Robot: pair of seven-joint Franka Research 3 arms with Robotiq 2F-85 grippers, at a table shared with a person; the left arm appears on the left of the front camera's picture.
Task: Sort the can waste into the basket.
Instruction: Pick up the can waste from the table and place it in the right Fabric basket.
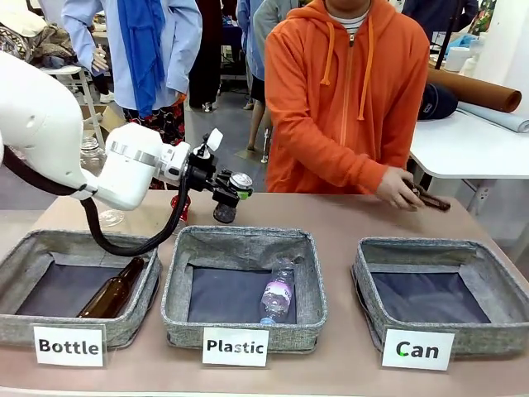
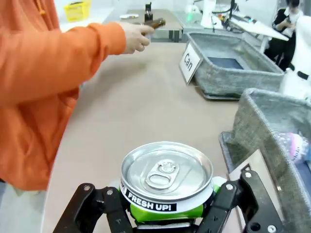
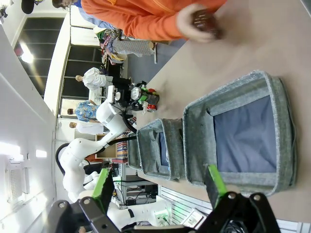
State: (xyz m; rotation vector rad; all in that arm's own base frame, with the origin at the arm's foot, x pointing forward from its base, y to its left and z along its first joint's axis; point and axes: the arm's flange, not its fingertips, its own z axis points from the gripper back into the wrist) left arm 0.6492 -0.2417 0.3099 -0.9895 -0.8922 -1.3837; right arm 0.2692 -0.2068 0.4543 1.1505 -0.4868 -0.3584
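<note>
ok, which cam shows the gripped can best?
Left wrist view: the can, close up in the left gripper, silver top and FRESH UP! print legible. Front view shows it small, half hidden by the gripper; right wrist view, a distant speck.

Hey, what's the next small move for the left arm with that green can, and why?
Probably lift it straight up: the left end effector looks closed on the green can beyond the Plastic basket, and the Can basket sits farther to the robot's right.
</note>
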